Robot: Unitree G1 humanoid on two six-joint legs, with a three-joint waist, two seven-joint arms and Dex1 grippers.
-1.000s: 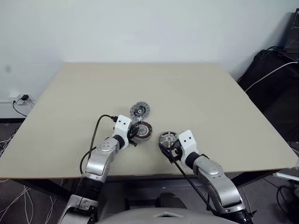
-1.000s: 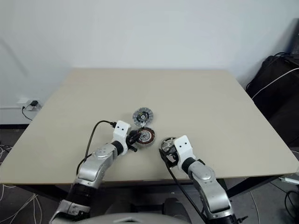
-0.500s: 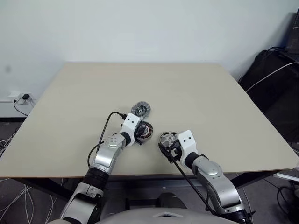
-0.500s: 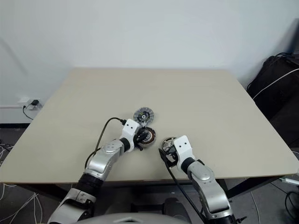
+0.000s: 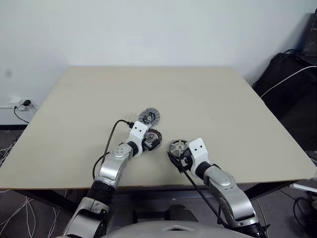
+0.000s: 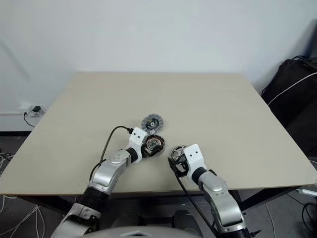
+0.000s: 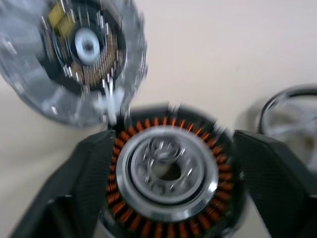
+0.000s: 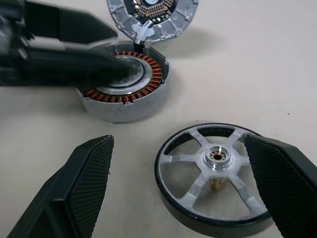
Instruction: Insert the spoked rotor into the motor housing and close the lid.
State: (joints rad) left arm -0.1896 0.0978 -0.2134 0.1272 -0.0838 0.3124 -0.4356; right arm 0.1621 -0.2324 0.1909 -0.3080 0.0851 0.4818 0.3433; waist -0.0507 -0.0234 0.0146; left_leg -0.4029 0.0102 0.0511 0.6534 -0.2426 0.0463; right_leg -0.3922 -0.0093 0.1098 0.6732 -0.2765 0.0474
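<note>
Left gripper [image 7: 168,198] spreads wide around the motor housing [image 7: 168,173], we see; right gripper [image 8: 183,183] gapes beside the spoked rotor [image 8: 215,171].

A broad, matte beige table [image 5: 198,99] with rounded far corners is set against a plain pale wall [image 5: 148,29]. The table is lit evenly, and only soft shadows are cast on its surface. To the left, low on the wall, a white socket [image 5: 22,104] is seen with a dark cable plugged into it. Below the table's left edge, grey floor [image 5: 10,148] is visible, strewn with loose pale cables [image 5: 15,210]. At the right, dark equipment or bags [image 5: 292,84] are stacked beside the table, and a white cable [image 5: 285,79] is draped across them.
</note>
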